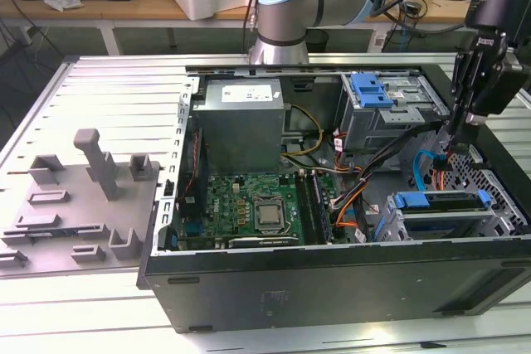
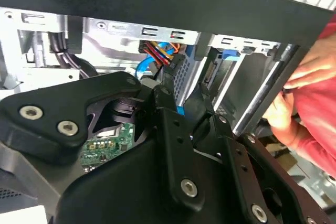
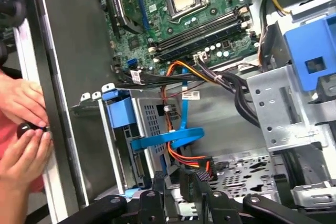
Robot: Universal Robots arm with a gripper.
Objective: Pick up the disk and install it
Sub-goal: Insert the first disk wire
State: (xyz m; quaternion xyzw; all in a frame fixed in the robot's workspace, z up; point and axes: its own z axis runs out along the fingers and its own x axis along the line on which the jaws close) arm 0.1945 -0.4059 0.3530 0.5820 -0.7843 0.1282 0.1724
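Note:
The disk (image 1: 442, 215) stands on edge in the metal drive cage at the case's corner on the exterior view's right, its blue carrier frame (image 1: 440, 200) along the top edge. In the first wrist view the carrier (image 3: 119, 109) stands in the cage slot. My gripper (image 1: 452, 145) hangs inside the open computer case (image 1: 332, 279), just above and behind the disk, down among the blue and orange cables (image 1: 427, 167). It is apart from the disk. In both wrist views the gripper (image 3: 178, 187) (image 2: 181, 114) points at the cable bundle and a black connector (image 3: 190, 174) beside the cage.
A second drive cage with a blue latch (image 1: 371, 89) stands left of the gripper in the exterior view. The motherboard (image 1: 257, 209) and power supply (image 1: 241, 113) fill the case's left half in the exterior view. A person's hands (image 3: 23, 129) are beyond the case wall near the disk. A grey fixture (image 1: 91, 180) lies on the table (image 1: 108, 89).

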